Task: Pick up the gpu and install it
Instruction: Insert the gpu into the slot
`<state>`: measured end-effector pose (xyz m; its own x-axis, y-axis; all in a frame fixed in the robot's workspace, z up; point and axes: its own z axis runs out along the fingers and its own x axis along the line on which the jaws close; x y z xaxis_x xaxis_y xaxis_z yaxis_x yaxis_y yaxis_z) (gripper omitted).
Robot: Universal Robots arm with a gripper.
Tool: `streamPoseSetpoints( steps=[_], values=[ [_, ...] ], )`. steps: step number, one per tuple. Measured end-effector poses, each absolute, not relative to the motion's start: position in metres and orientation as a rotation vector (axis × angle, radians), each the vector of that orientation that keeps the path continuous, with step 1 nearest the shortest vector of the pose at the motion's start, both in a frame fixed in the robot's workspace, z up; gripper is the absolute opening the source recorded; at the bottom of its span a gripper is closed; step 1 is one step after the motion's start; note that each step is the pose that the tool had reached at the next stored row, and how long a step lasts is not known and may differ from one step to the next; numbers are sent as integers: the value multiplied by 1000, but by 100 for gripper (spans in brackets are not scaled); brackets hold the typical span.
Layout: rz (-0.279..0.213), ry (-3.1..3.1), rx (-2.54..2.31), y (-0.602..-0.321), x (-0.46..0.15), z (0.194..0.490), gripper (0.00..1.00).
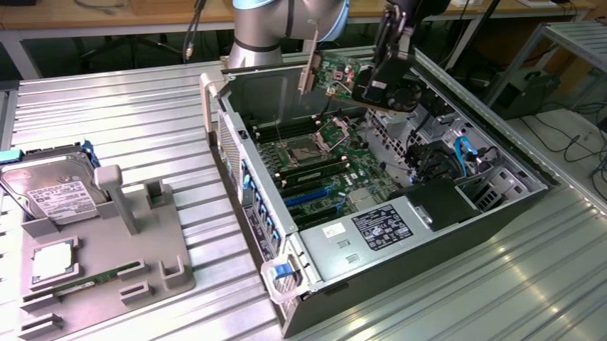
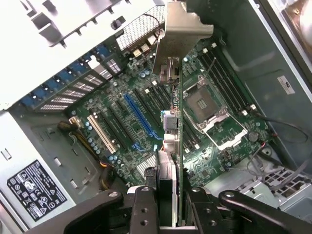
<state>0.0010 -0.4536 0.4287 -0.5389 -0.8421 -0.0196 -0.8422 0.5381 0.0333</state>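
Note:
The gpu [image 1: 334, 71] hangs in the air over the far end of the open computer case [image 1: 493, 206]. It is a thin green card with a pale metal bracket [image 1: 308, 77] at its end. My gripper [image 1: 368, 79] is shut on the card's other end. In the wrist view the gpu [image 2: 179, 122] shows edge-on, its bracket [image 2: 181, 29] away from the fingers [image 2: 144, 207], above the motherboard [image 2: 219, 117]. A long blue slot [image 2: 139, 114] lies on the board beside the card's line, apart from it.
A grey fixture [image 1: 142, 249] at the exterior view's left holds a silver hard drive [image 1: 52, 192], a processor [image 1: 52, 259] and a memory stick [image 1: 90, 280]. The arm's base [image 1: 275, 28] stands behind the case. Blue cables [image 1: 465, 153] and a drive cage crowd the case's right side.

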Motion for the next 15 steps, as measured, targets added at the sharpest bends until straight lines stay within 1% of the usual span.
streamPoseSetpoints(
  steps=[15],
  values=[
    [60,2538,-1858,-454,1,429,28]
  ],
)
